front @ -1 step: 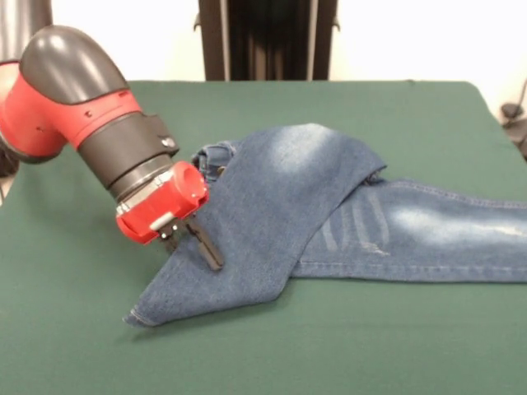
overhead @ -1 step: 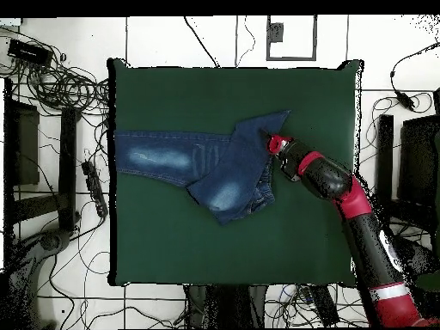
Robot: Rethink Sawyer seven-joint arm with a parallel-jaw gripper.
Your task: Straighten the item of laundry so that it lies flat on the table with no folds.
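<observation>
Where one leg of the jeans (front @ -1 step: 329, 214) is folded back across the other, the garment makes a crooked shape rather than a flat one. In the front view the straight leg runs level along the table (front @ -1 step: 99, 354) and out past the picture's right edge, while the folded leg slants down from the waist toward a cuff that points at the lower left corner. Seen from overhead, the jeans (overhead @ -1 step: 206, 163) lie in the middle of the table (overhead @ -1 step: 215, 249) with the long leg reaching the left edge and the doubled part bunched around the centre, its cuff pointing up and to the right.

The cloth is blue denim, mid-toned, with pale faded patches on the thigh and on the folded panel, a few lighter whisker lines, and tan stitching along the seams. A gathered waistband shows as a small crumple just beside my wrist. Under it the table is a flat dark green covering with a soft, felt-like look.

My claw (front @ -1 step: 191, 244) sits at the side edge of the folded leg, dark fingers (front @ -1 step: 206, 247) angled down onto the denim. They stand wide apart; no cloth is pinched between them. In the overhead view my claw (overhead @ -1 step: 274, 144) is at the fold's right edge.
</observation>
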